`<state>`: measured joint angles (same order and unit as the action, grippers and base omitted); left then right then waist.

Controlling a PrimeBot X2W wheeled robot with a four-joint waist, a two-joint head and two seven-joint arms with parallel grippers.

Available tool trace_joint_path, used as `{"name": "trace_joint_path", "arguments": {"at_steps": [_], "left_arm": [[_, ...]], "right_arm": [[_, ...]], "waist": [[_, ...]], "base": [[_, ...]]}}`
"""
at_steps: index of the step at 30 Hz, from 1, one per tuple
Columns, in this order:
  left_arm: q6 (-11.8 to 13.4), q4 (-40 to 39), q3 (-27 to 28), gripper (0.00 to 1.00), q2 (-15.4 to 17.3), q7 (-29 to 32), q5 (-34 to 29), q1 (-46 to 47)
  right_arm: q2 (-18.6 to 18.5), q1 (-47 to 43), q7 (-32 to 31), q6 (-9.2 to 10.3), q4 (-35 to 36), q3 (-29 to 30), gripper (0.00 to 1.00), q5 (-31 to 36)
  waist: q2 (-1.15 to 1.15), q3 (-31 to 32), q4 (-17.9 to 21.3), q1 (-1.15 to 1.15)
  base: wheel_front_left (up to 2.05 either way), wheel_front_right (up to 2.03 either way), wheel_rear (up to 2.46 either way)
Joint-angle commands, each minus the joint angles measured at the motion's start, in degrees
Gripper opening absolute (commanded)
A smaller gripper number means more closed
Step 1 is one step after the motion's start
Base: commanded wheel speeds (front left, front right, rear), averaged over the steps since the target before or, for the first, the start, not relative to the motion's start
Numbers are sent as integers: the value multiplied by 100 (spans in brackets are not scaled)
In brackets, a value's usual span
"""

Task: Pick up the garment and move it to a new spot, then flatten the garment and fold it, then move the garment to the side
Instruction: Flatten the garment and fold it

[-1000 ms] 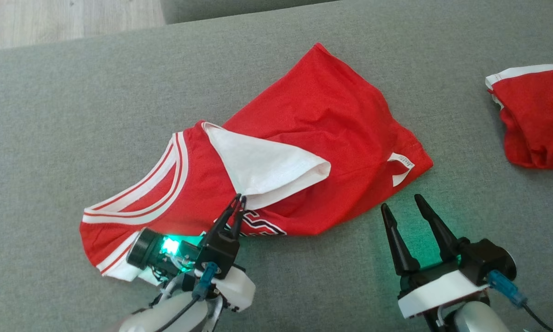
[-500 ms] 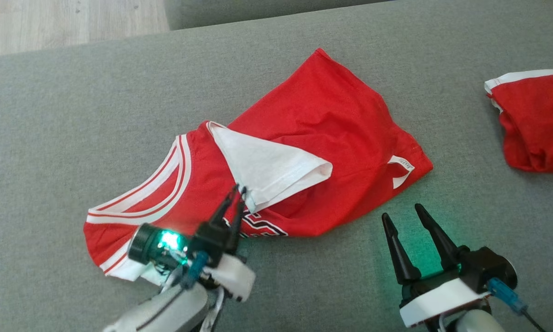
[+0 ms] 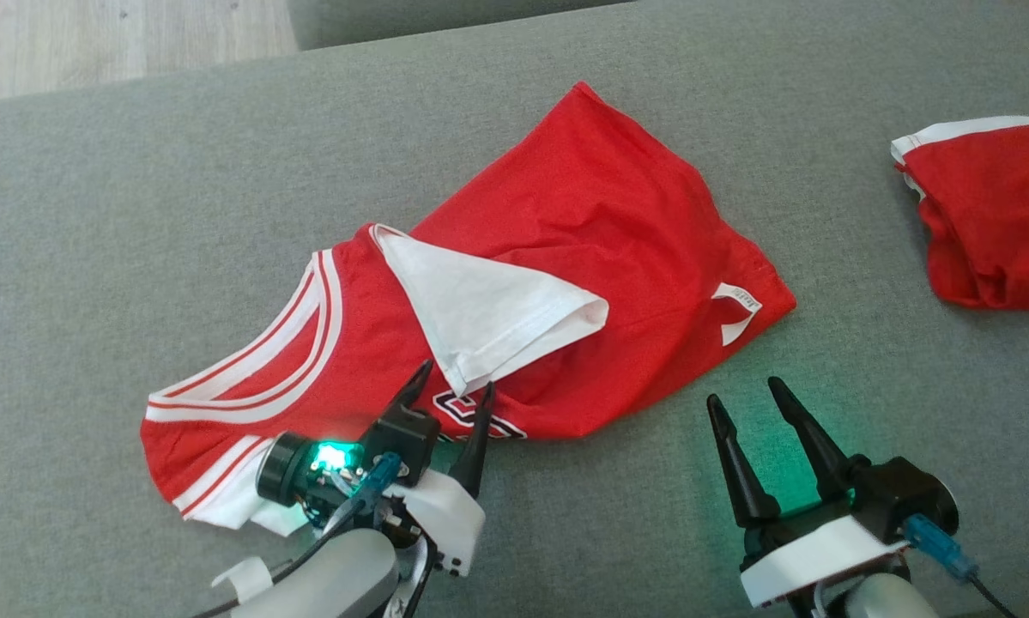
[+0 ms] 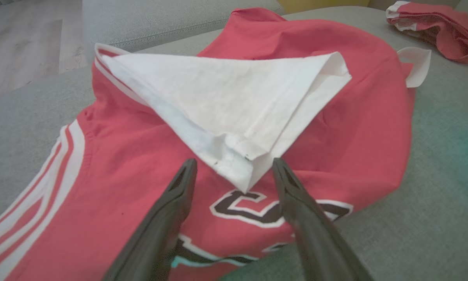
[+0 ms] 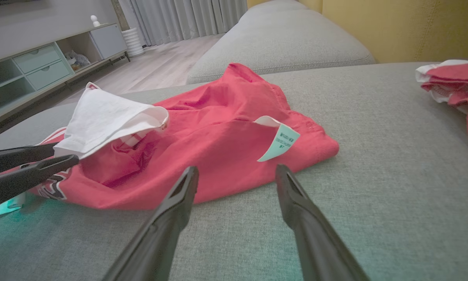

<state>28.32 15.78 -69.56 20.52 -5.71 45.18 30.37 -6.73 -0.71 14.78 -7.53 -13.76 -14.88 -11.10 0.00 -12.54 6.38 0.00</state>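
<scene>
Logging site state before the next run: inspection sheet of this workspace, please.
Surface: grey sofa cushion.
Job's things: red jersey, crumpled, white flap folded over it.
Clutter: second red garment bunched at far right.
Grippers: left gripper open, fingers astride the flap's corner; right gripper open, apart from jersey.
Cables: right wrist cable, left wrist cable, both blue-plugged.
Surroundings: wood floor, shelf unit, curtains.

The light was soft. A green glow lay on the sofa (image 3: 668, 498) by the right gripper (image 3: 743, 390). Everything looked sharp.
</scene>
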Motion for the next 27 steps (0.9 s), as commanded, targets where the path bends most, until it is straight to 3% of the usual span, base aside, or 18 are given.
{"name": "trace_joint_path", "arguments": {"at_steps": [1, 7, 8, 10, 12, 13, 14, 21, 27], "left_arm": [[65, -102, 148, 100, 74, 13, -61, 250], [74, -85, 150, 100, 64, -19, -89, 315], [82, -89, 154, 91, 61, -43, -102, 324], [104, -114, 166, 54, 58, -92, -126, 344], [127, -146, 185, 25, 66, -121, -131, 350], [147, -165, 206, 4, 70, -152, -130, 347], [151, -178, 217, 0, 77, -163, -122, 343], [167, -275, 429, 0, 142, -470, -73, 331], [267, -591, 935, 0, 350, -763, 101, 174]], "right_arm": [[-41, 85, 22, 4, 143, -119, 100, -30], [-29, 99, 22, 4, 138, -121, 100, -32], [-26, 99, 22, 4, 136, -122, 100, -32], [-24, 95, 22, 4, 135, -118, 100, -31], [-26, 86, 22, 4, 137, -107, 100, -28], [-27, 80, 22, 4, 139, -98, 100, -26], [-28, 75, 22, 4, 140, -92, 100, -23], [-38, 74, 22, 4, 141, -96, 100, -24], [-48, 70, 22, 4, 110, -32, 100, 83]], "waist": [[0, -12, 14, 0], [0, -29, 48, 0], [0, -25, 53, 0], [0, -21, 53, 0], [0, -13, 44, 0], [0, -8, 37, 0], [0, -2, 30, 0], [0, 40, -15, 0], [0, 94, -47, 0]], "base": [[0, 0, 0], [0, 0, 0], [0, 0, 0], [0, 0, 0], [0, 0, 0], [0, 0, 0], [0, 0, 0], [0, 0, 0], [0, 0, 0]]}}
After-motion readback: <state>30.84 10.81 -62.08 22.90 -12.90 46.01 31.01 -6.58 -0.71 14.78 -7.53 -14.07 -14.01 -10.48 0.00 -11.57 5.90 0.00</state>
